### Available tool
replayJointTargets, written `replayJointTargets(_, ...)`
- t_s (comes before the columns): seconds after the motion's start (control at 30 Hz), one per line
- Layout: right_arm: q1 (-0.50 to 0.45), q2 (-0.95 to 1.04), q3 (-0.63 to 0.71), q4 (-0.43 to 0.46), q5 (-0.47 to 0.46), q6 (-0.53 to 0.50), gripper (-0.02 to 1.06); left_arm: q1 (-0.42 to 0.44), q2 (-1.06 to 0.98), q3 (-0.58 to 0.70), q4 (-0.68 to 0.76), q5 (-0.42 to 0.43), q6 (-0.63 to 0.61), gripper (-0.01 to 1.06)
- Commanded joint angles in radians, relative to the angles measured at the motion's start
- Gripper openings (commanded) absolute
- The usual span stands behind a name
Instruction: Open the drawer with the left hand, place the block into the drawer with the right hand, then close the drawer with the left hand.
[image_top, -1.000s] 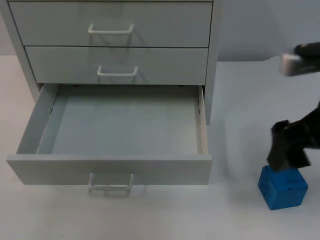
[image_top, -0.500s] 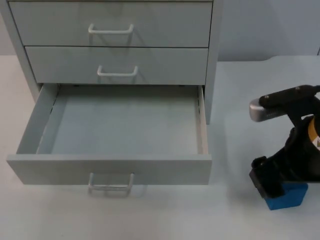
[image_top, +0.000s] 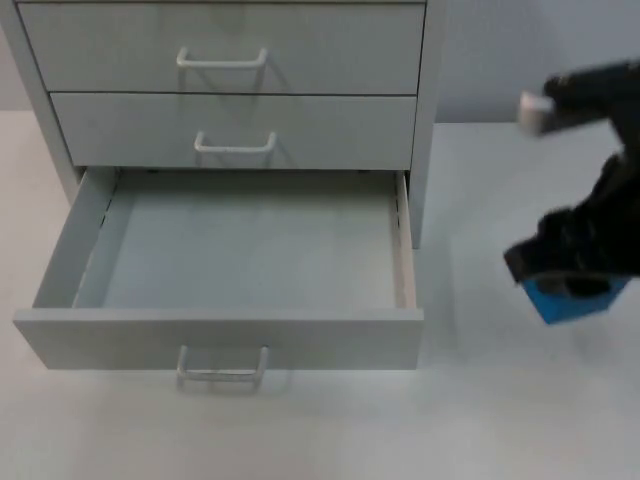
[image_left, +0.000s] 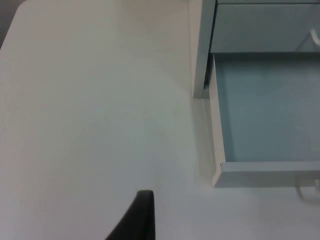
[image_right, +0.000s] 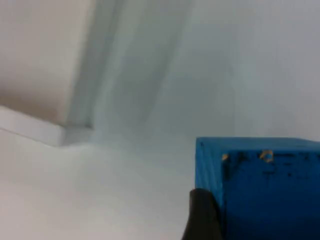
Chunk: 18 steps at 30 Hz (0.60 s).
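The blue block hangs above the table to the right of the cabinet, with my right gripper shut on it. In the right wrist view the block sits against one black finger. The bottom drawer stands pulled out and is bare inside, its white handle at the front. My left arm waits off to the left of the cabinet. Its wrist view takes in the drawer's left corner and one black fingertip over bare table.
The grey cabinet stands at the back left with its two upper drawers shut. White table top lies open in front of the drawer and to its right. The grey wall closes off the back.
My right gripper came down over the blue block, shut on it, and has lifted it off the table, up and away from the front edge. The drawer has not moved.
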Motion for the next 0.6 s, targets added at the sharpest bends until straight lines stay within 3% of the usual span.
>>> replayJointTargets(0.0, 0.031, -0.091, -0.002, -0.012, 0.016, -0.011, 0.00, 0.003, -0.007, 0.001, -0.002, -0.018, -0.006, 1.05)
replayJointTargets(0.3, 0.123, -0.156, -0.026, -0.036, 0.020, -0.011, 0.00, 0.003, -0.007, 0.001, -0.003, -0.024, -0.006, 1.05)
replayJointTargets(0.57, 0.167, 0.024, -0.218, -0.069, 0.024, -0.021, 0.00, 0.003, -0.007, 0.001, -0.003, -0.024, -0.006, 1.05)
